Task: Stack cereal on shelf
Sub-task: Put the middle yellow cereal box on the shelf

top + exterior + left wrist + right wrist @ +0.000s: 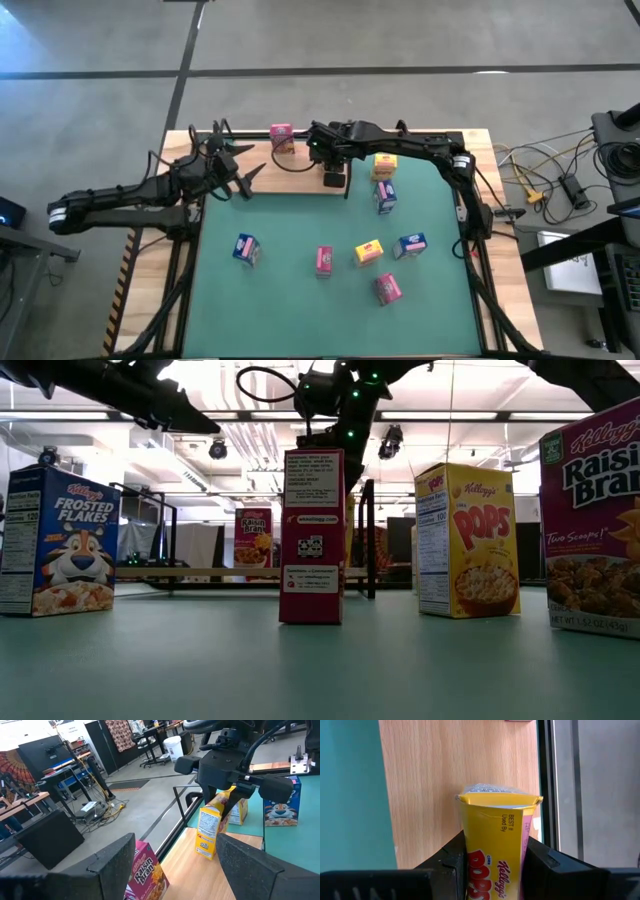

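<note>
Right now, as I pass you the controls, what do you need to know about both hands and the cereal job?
Right hand: shut on a yellow Pops box, slightly tilted at the shelf; I cannot tell whether it is set down.
Left hand: open, empty, over the shelf's left part.
Done: one pink box stands on the shelf.
Left: release the Pops box, then the yellow box and blue box at the right rear, and five boxes spread over the green mat.
</note>
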You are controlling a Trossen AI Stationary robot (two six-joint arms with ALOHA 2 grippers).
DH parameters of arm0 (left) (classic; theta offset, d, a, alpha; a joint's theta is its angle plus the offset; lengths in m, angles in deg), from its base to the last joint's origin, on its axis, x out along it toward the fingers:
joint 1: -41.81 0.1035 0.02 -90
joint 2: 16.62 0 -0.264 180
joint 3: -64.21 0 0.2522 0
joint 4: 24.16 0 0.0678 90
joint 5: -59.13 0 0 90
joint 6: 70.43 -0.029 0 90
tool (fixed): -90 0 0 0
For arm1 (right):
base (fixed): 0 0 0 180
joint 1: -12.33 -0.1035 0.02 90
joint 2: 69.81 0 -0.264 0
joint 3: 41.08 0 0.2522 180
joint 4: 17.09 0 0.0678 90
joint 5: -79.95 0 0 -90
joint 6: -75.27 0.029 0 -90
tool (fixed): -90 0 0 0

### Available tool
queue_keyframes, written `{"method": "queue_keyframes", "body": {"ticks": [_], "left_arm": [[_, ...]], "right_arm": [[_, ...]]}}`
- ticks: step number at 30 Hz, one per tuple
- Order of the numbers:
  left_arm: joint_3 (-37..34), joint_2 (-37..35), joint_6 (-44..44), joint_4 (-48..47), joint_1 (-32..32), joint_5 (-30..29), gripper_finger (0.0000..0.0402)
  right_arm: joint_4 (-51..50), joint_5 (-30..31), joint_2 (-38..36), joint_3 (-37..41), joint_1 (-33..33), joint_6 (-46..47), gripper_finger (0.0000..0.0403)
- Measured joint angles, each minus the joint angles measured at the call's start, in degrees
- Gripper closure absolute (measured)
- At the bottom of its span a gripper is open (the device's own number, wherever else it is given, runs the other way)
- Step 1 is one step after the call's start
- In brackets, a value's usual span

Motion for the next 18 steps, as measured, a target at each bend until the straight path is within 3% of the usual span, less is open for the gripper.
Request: {"method": "queue_keyframes", "body": {"ticks": [18], "left_arm": [[0.0, 0.0, -0.2, 0.0, 0.0, 0.0, 0.0141]], "right_arm": [[-0.9, -0.8, 0.0, 0.3, 0.0, 2.4, 0.0284]]}}
